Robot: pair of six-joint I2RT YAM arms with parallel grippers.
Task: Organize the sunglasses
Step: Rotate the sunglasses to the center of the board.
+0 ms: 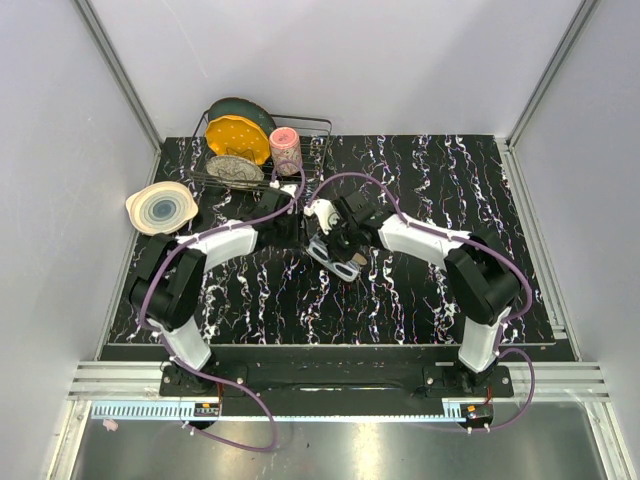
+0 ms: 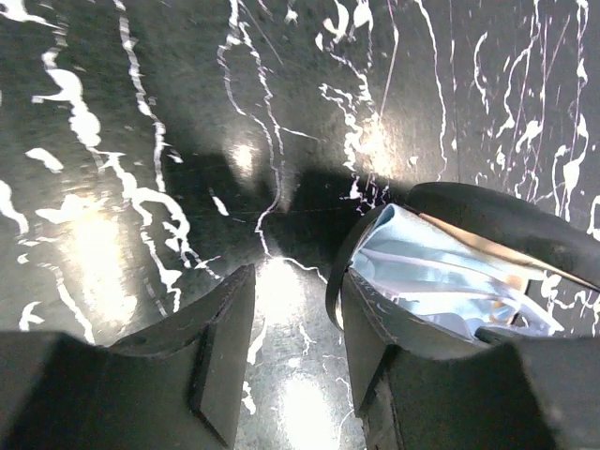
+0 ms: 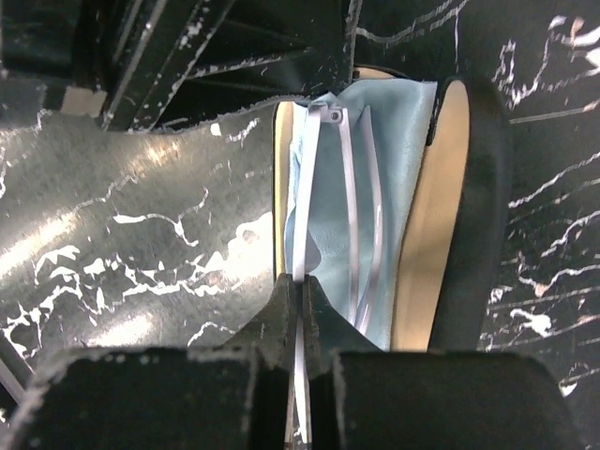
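Both arms are reaching inward over the worktop's middle; left gripper is gaping empty, right gripper is pinching the sunglasses front frame.

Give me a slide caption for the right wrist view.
Right pincer shut on thin whitish-framed sunglasses over light-blue cloth in open black case.
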